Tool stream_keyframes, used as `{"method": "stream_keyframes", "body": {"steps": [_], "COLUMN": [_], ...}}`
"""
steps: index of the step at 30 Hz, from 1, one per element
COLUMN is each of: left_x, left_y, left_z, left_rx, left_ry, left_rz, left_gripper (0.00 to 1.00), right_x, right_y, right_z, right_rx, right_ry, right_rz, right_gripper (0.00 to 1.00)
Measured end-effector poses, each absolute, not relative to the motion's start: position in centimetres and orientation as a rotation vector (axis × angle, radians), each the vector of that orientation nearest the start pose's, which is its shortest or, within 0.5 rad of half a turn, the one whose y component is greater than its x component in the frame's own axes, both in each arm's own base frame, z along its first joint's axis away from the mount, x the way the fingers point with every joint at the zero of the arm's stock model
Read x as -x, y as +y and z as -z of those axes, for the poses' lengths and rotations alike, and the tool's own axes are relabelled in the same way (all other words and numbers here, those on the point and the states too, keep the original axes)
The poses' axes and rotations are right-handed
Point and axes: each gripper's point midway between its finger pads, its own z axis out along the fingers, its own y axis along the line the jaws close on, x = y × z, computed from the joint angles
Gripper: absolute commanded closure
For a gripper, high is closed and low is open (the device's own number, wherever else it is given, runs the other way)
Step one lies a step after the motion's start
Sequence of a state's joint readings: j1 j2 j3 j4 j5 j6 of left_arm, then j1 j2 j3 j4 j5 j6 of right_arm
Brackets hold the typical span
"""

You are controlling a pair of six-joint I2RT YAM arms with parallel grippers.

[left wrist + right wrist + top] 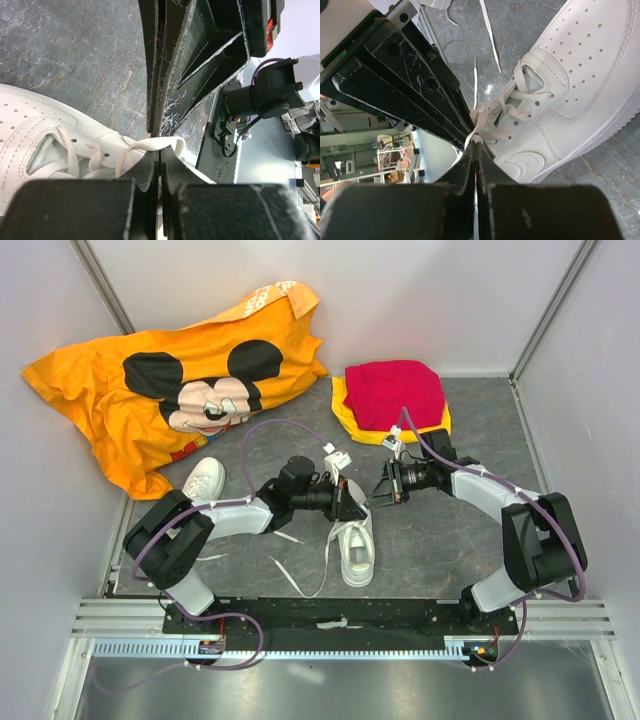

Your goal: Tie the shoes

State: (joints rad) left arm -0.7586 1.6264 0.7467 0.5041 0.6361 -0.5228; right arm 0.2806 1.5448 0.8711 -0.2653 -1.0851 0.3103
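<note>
Shoes: two white sneakers on the grey table (450,550). One shoe (357,548) lies between the two arms, right under the gripper tips. The other shoe (204,480) sits well to the left, at the edge of the orange shirt (120,400).
Lace: a flat white lace (150,144) rises from the eyelets of the middle shoe in a small loop, up to where the two grippers meet.
Left gripper (158,156): jaws pressed together with the lace loop pinched at the tips.
Right gripper (476,150): jaws likewise closed tight, nipping the same bunch of lace just above the shoe's tongue.
Grippers together: tip to tip, almost touching, above the laced part of the shoe.
Loose ends: white lace tails (292,580) trail flat over the table to the left of the middle shoe.
Cloths: a red cloth (395,390) lies folded on a yellow cloth (345,412) at the far side, apart from the shoes.
</note>
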Motion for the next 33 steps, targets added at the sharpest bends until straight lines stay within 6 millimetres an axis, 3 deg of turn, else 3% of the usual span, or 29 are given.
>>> {"method": "stream_keyframes", "body": {"steps": [3,12,21,25,32,33], "left_x": [-21.6,-21.2,-19.5,-19.2,-22.2,-22.7], "left_y": [-37.2,-36.5,-34.5,-33.1,-30.1,-30.1], "left_z": [-11.8,-12.5,-14.9,-16.6,-18.1,-18.2], "left_rx": [-0.719,-0.73,-0.791,-0.82,-0.813,-0.815], "left_ry": [2.042,2.071,2.076,2.029,1.947,1.943], "left_rz": [1.417,1.391,1.343,1.307,1.162,1.149], "left_gripper": [0.91,0.6,0.52,0.5,0.45,0.41], "right_x": [-23.9,-24.8,-25.9,-26.6,-27.3,-27.3], "right_y": [23.7,23.1,22.7,22.8,23.1,23.3], "right_z": [-13.2,-14.5,-14.6,-15.5,-17.8,-18.0], "right_rx": [0.437,0.458,0.46,0.478,0.526,0.535], "right_ry": [2.395,2.341,2.336,2.307,2.233,2.226], "right_rz": [-1.603,-1.48,-1.382,-1.362,-1.339,-1.338], "right_gripper": [1.0,1.0,1.0,1.0,1.0,1.0]}}
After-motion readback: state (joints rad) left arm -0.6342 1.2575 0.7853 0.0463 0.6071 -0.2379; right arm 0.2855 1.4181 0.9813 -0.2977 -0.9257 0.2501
